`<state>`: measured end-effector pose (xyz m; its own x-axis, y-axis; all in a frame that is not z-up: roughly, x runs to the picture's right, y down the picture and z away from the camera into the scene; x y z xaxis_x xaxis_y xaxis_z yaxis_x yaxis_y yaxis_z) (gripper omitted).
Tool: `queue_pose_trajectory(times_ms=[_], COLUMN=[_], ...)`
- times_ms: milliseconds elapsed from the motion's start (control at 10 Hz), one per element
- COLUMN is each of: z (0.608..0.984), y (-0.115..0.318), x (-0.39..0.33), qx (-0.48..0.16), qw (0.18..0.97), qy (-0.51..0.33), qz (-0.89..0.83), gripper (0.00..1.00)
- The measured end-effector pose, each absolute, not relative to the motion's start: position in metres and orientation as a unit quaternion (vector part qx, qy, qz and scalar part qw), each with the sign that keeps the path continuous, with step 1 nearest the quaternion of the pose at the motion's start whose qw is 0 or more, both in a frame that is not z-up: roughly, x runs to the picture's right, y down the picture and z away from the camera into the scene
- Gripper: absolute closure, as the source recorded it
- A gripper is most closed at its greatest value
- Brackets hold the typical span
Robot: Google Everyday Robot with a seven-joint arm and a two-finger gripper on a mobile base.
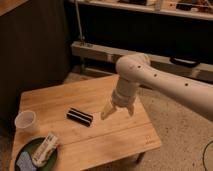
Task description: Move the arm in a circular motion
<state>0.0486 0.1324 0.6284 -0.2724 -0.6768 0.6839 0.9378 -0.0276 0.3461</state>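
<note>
Arm (165,82): white, glossy, comes in from the right edge, elbow joint high over the bench's (125,137) far right part, forearm pointing straight down. Jaws hang well above the wood near the bench's right-centre, released, with nothing between them; the beige fingertips (106,112) are splayed apart. A black bar (80,116) lies flat on the bench just left of the jaws, not touching them. A pale cup (26,121) stands upright near the left edge, well apart from the arm. A green plate (24,148) sits at the front-left corner with a wrapped packet (44,148) on it. Speckled floor (175,130) to the right, dark shelving behind.
</note>
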Motion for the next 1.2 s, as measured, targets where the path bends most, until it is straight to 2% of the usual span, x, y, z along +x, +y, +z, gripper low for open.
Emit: queue_pose_trajectory(times_ms=[400,700,900,1200], z=[0.561,0.527,0.519,0.521], y=[0.199,0.232,0.228,0.2], x=[0.012,-0.05,-0.103,-0.175], qx=[-0.135,-0.109,-0.089,-0.053], qw=[0.575,0.522,0.477,0.408], qy=[-0.404,-0.429,-0.437,-0.449], qz=[-0.699,-0.729,-0.757,-0.793], gripper=[0.2,0.2,0.2,0.2])
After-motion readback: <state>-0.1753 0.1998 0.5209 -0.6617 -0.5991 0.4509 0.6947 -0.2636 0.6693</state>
